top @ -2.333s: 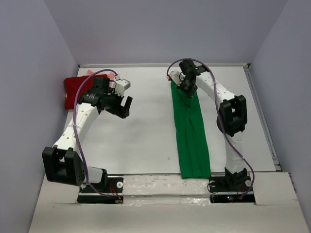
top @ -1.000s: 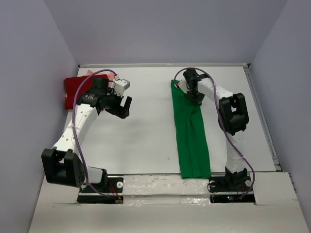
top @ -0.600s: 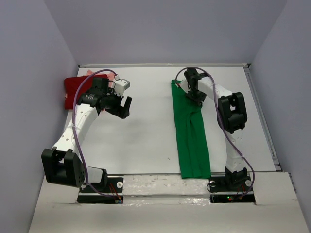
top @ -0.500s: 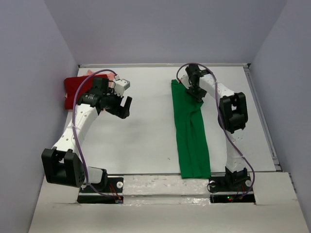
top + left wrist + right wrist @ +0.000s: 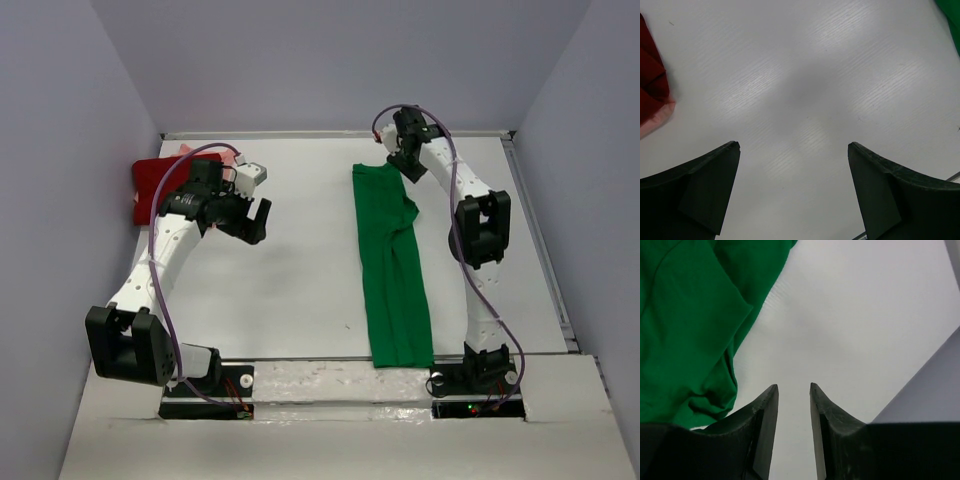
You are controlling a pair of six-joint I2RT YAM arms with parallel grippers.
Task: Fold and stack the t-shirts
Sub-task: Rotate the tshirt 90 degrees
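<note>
item 1: green t-shirt point(image 5: 395, 285). it lies flat on the white table point(image 5: 300, 290) as a long narrow strip, running from the near edge toward the far edge. it is on the right half, just left of the right arm's base. near its far end a rumpled flap sticks out on the right side. no tool holds it.

item 2: dark red t-shirt point(image 5: 150, 188). it sits bunched at the far left of the table, against the left wall. the left arm covers part of it in the overhead view.

item 3: salmon-pink t-shirt point(image 5: 657, 114). i see only a pale edge of it, showing from under the red cloth. i cannot tell how it is folded.

item 4: left gripper point(image 5: 256, 220). its jaws are spread as wide as they go, with nothing between them. it hangs over bare table on the left half, just right of the red shirt and well apart from the green one. its wrist view shows plain white surface in the gap.

item 5: right gripper point(image 5: 793, 386). its jaws are parted by a narrow slit and hold nothing, and bare table shows through the gap. it is out by the far edge of the table, beyond the far right corner of the green strip. the rumpled flap lies just to its left, and i cannot tell its height over the surface.

item 6: purple cables point(image 5: 165, 290). one runs along each arm.
</note>
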